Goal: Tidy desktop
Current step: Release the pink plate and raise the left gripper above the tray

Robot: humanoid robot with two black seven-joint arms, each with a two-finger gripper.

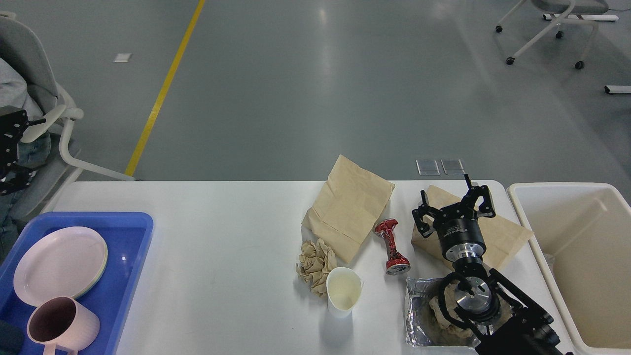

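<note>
Directly beneath our right gripper (452, 207) lies a tan paper bag (498, 236), flat on the desktop (222, 246), and our fingers stand spread wide apart over its far end with nothing between them. We judge the right gripper to be waiting still while the left arm moves; the cream bin (586, 256) is just to the gripper's right. To pick this bag up well we should come down on an edge, not the flat middle, since a flat sheet gives the fingers little to pinch; the bag's free corner toward the bin looks the easiest bite. We should close gently, lift clear of the table, and watch that the bag does not drag the crumpled foil wrapper (419, 310) that sits nearer us, under our forearm.

To the gripper's left, close by, lies a crushed red can (392, 245); further left is a second, larger paper bag (351, 207), with a wad of crumpled brown paper (315, 264) and a white paper cup (343, 291) below it, nearer us. Well away to the left a blue tray (128, 276) holds a pink plate (59, 264) and a pink mug (61, 325).

The desktop spreads under the gripper and toward us, but mostly to its left. Our left gripper (12, 148) shows only as a dark shape at the far left edge, off the table; we cannot tell whether it is spread or closed
</note>
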